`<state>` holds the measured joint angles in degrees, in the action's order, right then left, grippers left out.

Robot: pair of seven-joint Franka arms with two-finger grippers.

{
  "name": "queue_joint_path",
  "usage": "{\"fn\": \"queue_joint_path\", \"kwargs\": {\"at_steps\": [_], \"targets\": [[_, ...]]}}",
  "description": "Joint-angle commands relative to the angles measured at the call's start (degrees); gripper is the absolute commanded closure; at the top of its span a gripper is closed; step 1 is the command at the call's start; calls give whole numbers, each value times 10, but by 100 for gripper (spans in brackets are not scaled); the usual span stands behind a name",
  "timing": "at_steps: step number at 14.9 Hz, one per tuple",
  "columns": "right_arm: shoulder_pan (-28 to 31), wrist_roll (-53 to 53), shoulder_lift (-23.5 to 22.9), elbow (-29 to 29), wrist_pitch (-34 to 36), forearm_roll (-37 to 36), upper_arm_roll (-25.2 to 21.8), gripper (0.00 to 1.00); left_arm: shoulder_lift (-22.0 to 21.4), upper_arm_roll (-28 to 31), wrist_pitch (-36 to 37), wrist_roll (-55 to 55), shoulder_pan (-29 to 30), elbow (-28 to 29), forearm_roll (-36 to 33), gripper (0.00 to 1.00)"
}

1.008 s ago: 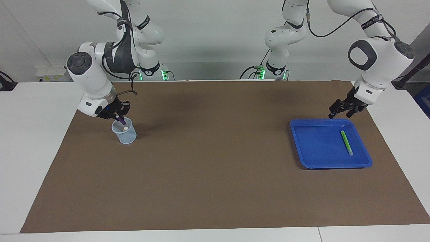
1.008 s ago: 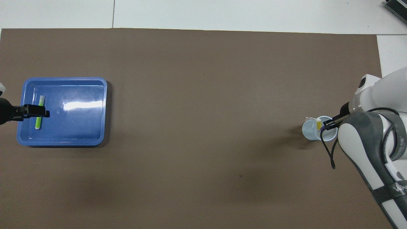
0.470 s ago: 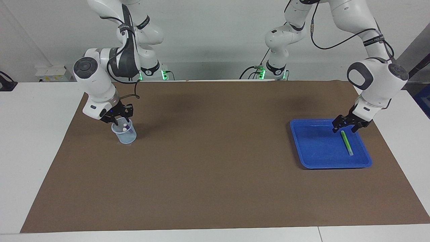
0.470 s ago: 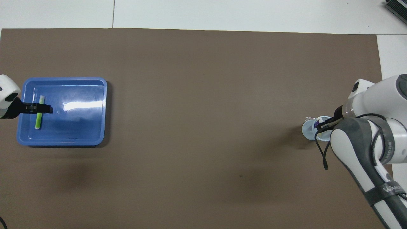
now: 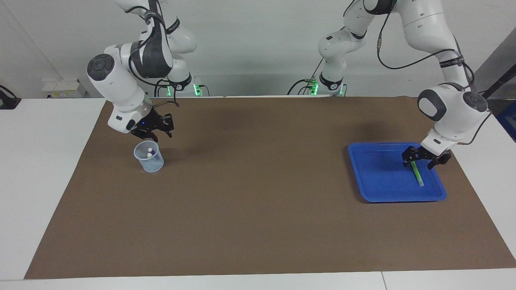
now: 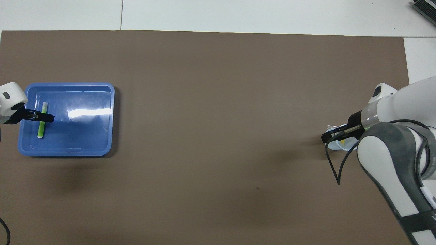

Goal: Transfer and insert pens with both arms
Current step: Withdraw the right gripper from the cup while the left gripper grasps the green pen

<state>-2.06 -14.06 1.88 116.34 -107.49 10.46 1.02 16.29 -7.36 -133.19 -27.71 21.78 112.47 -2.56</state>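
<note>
In the tray (image 5: 363,177), green pen (image 5: 417,174) — lengthwise toward robots.

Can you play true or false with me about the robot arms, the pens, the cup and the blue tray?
1. The green pen lies in the blue tray. True.
2. The cup is lying on its side. False: it stands upright.
3. The right gripper is holding a pen. False: it is over the cup and holds nothing.
4. The left gripper is coming down above the green pen, fingers open. True.
5. Pen ends show inside the cup. True.
6. The cup sits in the tray. False: it stands on the brown mat, toward the right arm's end.
</note>
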Motion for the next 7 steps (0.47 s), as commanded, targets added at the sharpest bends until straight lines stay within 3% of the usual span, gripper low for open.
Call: {"fn": "queue_joint_path", "kwargs": {"at_steps": [1, 4, 7], "targets": [[-23, 65, 11, 0, 19, 58, 1, 47, 19, -3, -6, -10, 5, -16, -17, 1], [-51, 140, 13, 0, 19, 128, 1, 32, 38, -3, -22, -10, 5, -21, -17, 3], [-72, 177, 18, 0, 9, 219, 1, 2, 50, -3, -26, -9, 5, -23, -15, 4]]}}
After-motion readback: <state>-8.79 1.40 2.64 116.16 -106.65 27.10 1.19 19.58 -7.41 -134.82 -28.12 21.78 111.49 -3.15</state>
